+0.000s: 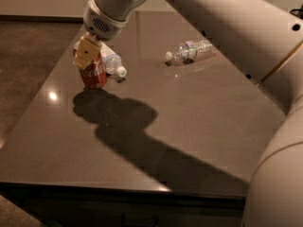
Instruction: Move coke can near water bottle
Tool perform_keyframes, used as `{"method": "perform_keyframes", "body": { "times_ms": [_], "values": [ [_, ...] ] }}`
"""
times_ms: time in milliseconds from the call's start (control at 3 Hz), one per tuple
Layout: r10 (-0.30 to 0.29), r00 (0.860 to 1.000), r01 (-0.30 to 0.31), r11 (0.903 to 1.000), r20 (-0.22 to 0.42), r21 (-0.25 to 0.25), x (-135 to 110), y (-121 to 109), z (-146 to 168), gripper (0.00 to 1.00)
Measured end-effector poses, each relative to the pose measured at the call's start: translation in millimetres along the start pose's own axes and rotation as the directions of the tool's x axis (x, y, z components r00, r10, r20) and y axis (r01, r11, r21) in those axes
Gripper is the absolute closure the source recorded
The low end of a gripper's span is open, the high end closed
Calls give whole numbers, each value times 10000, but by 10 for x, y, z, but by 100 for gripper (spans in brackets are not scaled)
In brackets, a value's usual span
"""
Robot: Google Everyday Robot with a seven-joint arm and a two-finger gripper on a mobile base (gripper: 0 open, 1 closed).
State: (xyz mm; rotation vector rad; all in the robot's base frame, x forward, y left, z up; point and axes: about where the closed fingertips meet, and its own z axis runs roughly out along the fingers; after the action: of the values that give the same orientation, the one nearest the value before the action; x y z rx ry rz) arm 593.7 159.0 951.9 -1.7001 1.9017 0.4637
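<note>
I have the gripper [89, 61] clamped on the can [94, 74]; the water bottle [191, 51] lies at its 3 o'clock, well apart.

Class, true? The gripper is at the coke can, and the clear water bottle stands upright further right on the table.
No: in the camera view the water bottle lies on its side, further right on the table. The gripper is at the coke can.

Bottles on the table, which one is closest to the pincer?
The white-labelled bottle, right beside the coke can that the pincer holds; the clear water bottle lies apart, well off to the right.
</note>
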Motion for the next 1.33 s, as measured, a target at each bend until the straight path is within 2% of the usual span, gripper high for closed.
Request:
{"method": "perform_keyframes", "body": {
  "times_ms": [333, 667, 1000, 1333],
  "values": [
    [370, 9993, -369, 9992, -97, 176, 271, -306, -543, 100],
    [370, 9993, -368, 9992, -97, 175, 271, -306, -542, 100],
    [890, 9956, -862, 9925, -284, 862, 339, -398, -634, 100],
    [1689, 9851, -1584, 9649, -331, 2094, 459, -555, -901, 100]
  ]
}}
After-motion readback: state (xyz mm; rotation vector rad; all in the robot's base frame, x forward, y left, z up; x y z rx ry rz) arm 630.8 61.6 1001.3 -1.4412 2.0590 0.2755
